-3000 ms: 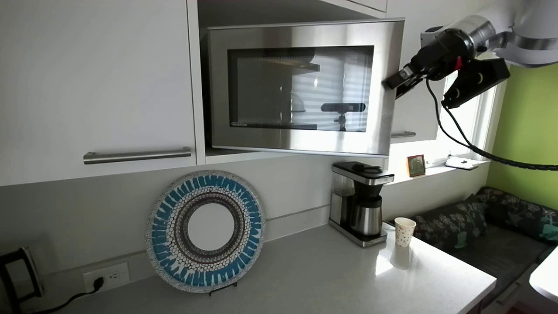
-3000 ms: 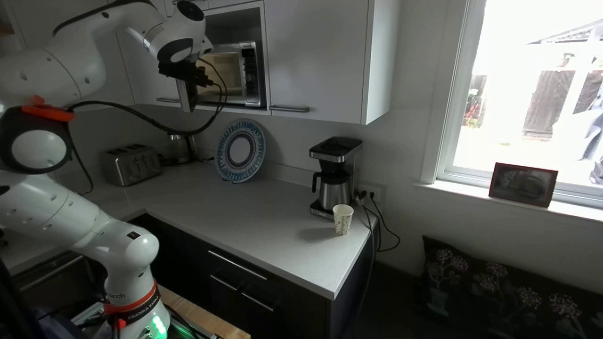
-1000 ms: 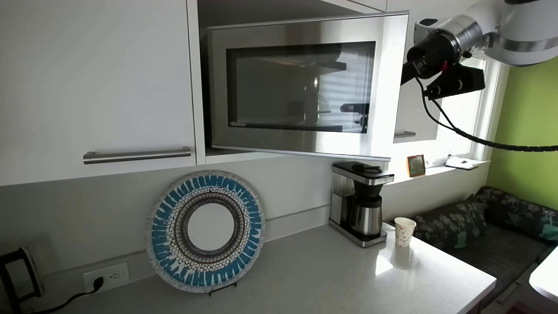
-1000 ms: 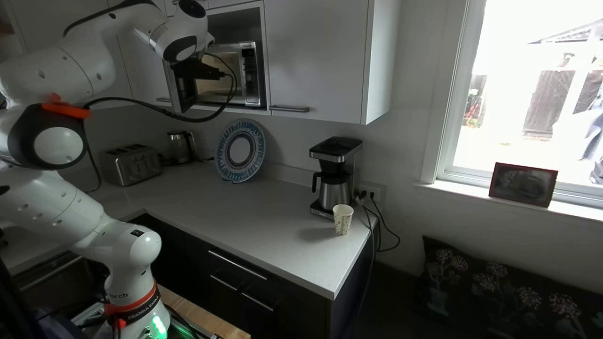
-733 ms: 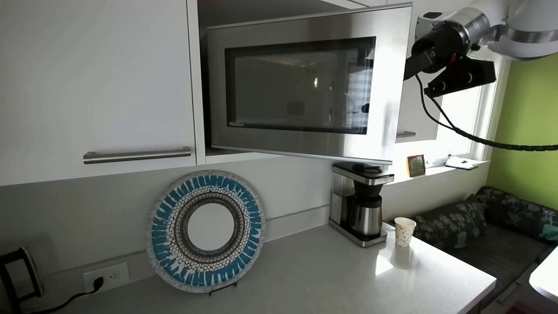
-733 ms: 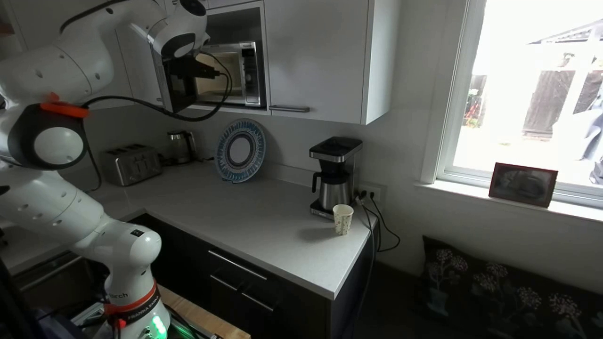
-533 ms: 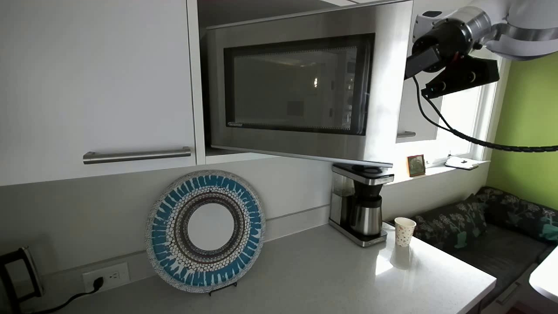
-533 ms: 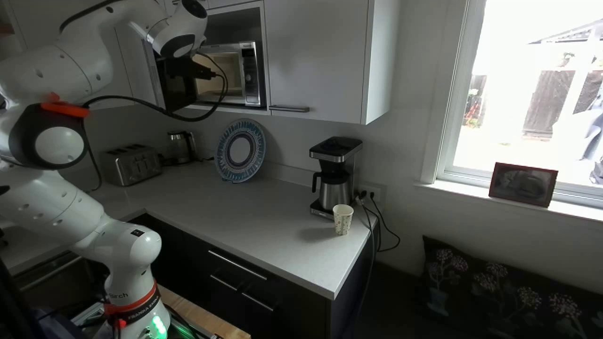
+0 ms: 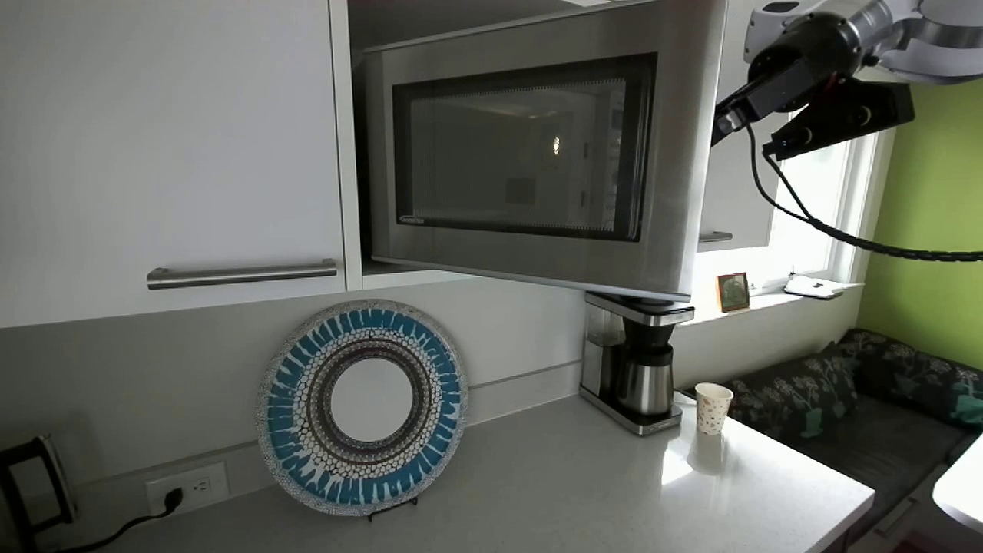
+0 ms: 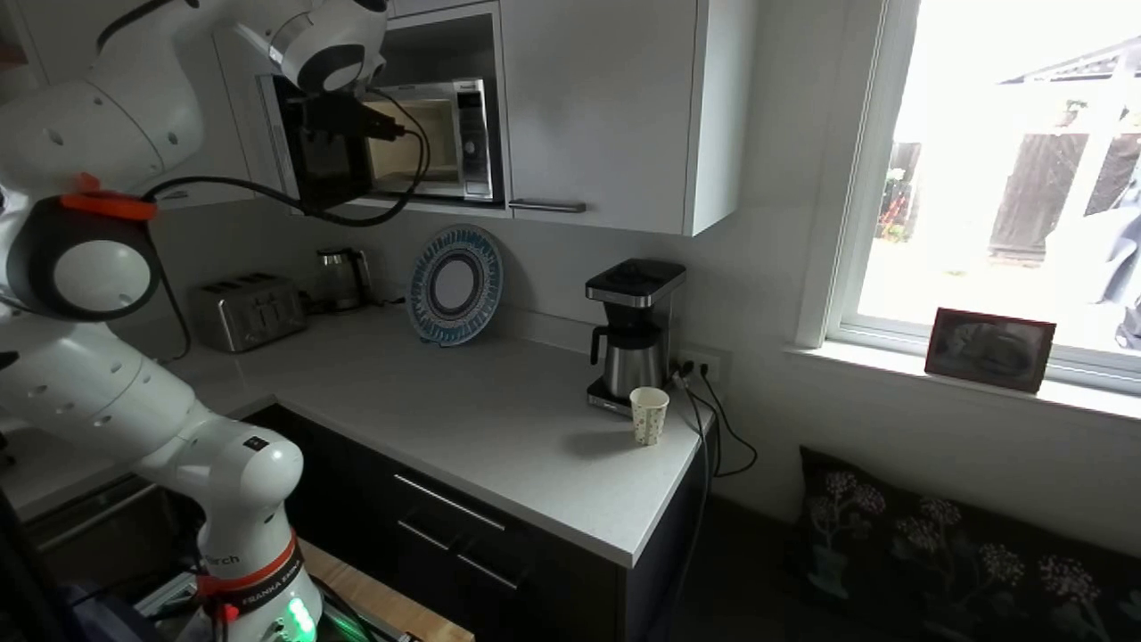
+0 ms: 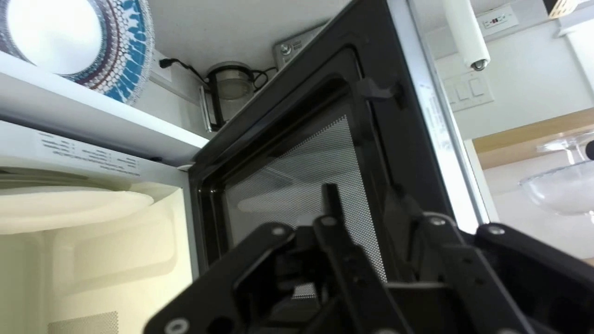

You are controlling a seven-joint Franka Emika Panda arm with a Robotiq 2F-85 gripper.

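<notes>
The steel microwave door (image 9: 499, 253) stands swung out from the microwave (image 10: 474, 143), which sits in a cabinet recess. Its dark inner face (image 11: 406, 139) fills the middle of the wrist view. My gripper (image 11: 362, 197) is on that inner side, near the door's free edge, with its fingers apart and nothing seen held between them. Contact between the right finger and the dark door cannot be made out. In an exterior view the gripper (image 9: 718, 134) shows just past the free edge, its tips hidden by the door. A pale turntable (image 11: 69, 206) lies inside the lit cavity.
Below, the counter (image 10: 499, 419) carries a patterned round plate (image 10: 455, 330), a coffee maker (image 10: 635, 285), a paper cup (image 10: 649, 417), a toaster (image 10: 250, 312) and a kettle (image 10: 339, 281). The arm's black cable (image 10: 357, 221) hangs below the wrist. A white cabinet door (image 10: 597, 107) adjoins the recess.
The microwave door has swung wider. My gripper went from the door's outer edge to behind it, then shifted up and right in an exterior view, and its fingers are closer together than before.
</notes>
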